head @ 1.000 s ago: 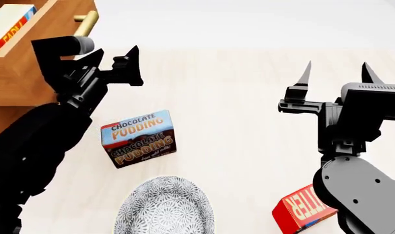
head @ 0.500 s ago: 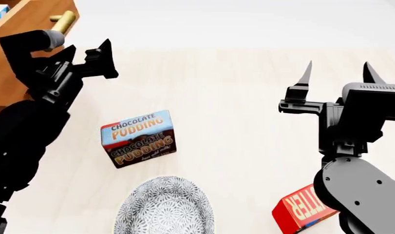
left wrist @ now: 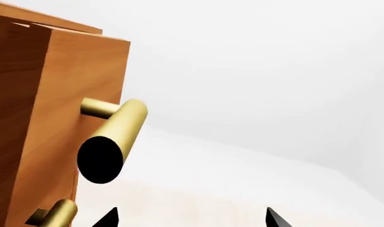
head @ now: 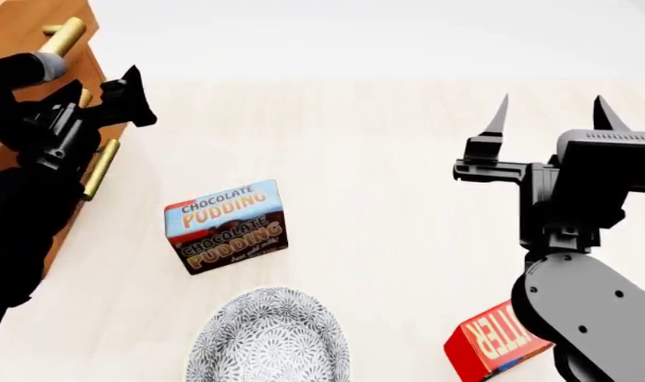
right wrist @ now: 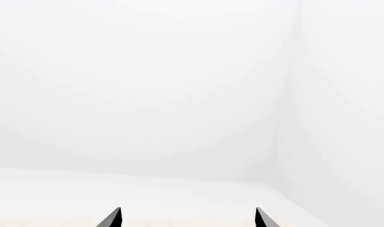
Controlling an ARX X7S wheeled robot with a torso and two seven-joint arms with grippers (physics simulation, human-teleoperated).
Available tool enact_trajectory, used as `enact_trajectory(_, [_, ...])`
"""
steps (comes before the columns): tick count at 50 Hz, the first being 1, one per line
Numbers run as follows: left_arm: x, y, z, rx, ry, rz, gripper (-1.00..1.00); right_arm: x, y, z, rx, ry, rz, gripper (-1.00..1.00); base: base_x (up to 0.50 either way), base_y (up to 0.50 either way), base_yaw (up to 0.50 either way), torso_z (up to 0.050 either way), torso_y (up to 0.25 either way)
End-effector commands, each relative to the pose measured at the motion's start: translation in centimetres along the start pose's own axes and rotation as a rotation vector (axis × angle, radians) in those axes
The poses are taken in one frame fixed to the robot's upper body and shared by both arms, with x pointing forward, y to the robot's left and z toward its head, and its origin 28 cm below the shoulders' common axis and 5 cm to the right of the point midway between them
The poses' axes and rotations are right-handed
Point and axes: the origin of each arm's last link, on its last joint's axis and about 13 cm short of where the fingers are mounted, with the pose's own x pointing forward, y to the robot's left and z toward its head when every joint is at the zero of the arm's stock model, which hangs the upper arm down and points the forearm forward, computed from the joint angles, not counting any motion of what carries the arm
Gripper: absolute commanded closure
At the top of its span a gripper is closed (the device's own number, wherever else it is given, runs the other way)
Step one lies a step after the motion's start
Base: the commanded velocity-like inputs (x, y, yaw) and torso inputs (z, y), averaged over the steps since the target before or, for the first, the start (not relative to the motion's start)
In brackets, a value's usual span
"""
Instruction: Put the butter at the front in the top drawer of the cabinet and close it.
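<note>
Your left gripper [head: 118, 103], spread and empty, has pushed the light brown wooden top drawer [head: 36, 24] nearly flush into the cabinet [head: 25, 143]. The butter box seen inside it is now hidden. Your right gripper [head: 550, 115] hangs open, empty.

Brown-and-blue box [head: 227, 227] mid-table: "CHOCOLATE PUDDING" on blue top face, repeated on brown front; small script line beneath, illegible. Red box [head: 494, 342] at lower right, partly behind right arm: letters "ITTER" visible.

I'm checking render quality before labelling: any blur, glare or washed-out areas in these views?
Head view: sharp, the Chocolate Pudding box lettering is readable, shadows faint, the far tabletop fades to white. Left wrist view: the top drawer handle is crisp with a soft highlight, no glare. Right wrist view: almost wholly white, only the right gripper tips showing; no blur.
</note>
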Motion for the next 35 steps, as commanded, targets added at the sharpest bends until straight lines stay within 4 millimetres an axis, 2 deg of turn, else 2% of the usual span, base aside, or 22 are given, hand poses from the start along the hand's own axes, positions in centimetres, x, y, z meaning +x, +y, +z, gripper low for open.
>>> enact_trajectory(1, [-0.1,1.8,0.6,0.020,-0.007,0.089,-1.00,0.1,0.1,0.0,-0.003,0.001,0.002,-1.00,0.00,0.00,0.00,0.000,0.000])
enact_trajectory(25, [-0.7,2.8,2.1,0.041,-0.028,0.161,-1.00,-0.1,0.3,-0.4,0.002,0.010,0.009,-1.00,0.00,0.00,0.00,0.000,0.000])
enact_trajectory(35, [-0.8,3.2,2.1,0.034,-0.037,0.196,-1.00,-0.1,0.3,-0.5,0.002,0.012,0.009,-1.00,0.00,0.00,0.00,0.000,0.000])
